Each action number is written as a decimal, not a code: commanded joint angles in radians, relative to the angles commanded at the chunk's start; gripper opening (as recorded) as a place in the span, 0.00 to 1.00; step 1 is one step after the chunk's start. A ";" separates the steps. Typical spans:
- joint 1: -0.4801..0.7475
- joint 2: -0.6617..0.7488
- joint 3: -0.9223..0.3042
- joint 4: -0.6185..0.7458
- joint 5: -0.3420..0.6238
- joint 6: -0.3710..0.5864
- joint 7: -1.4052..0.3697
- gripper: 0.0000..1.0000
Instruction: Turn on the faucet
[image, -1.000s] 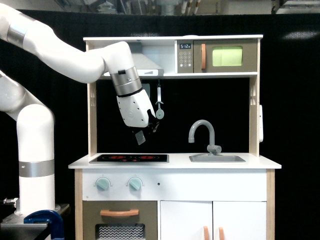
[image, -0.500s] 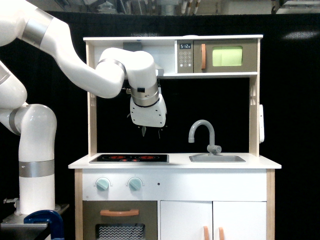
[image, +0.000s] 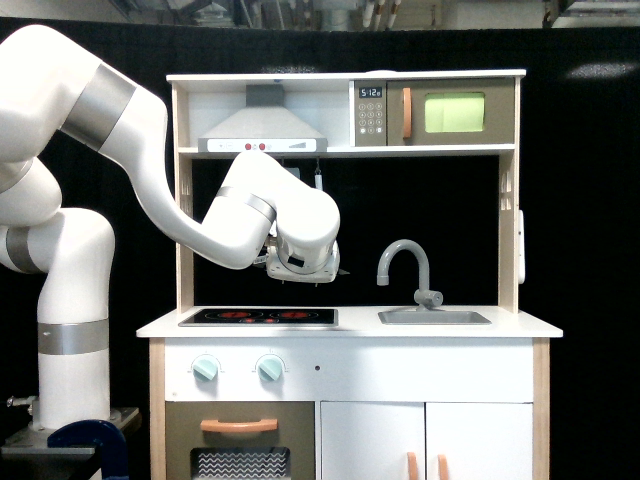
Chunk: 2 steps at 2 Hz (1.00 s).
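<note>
My arm (image: 180, 200) has swung lower and closer to the sink side since a moment ago. My wrist has rolled over too, so my fingers (image: 300, 274) are now tucked under it, above the stove (image: 258, 317). I cannot tell if they are spread or pressed together, because the wrist hides them. They hold nothing that I can see.

The tap (image: 405, 270) stands at the back of the sink (image: 434, 317) on the worktop (image: 540, 328), to the exterior view's right of me. Its little lever (image: 432, 297) sits low at the base. I am not touching it; there is a gap between us.
</note>
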 joint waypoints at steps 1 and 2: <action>0.030 -0.100 -0.083 -0.018 0.008 -0.027 -0.061 1.00; 0.077 -0.127 -0.083 0.001 0.002 -0.022 -0.042 1.00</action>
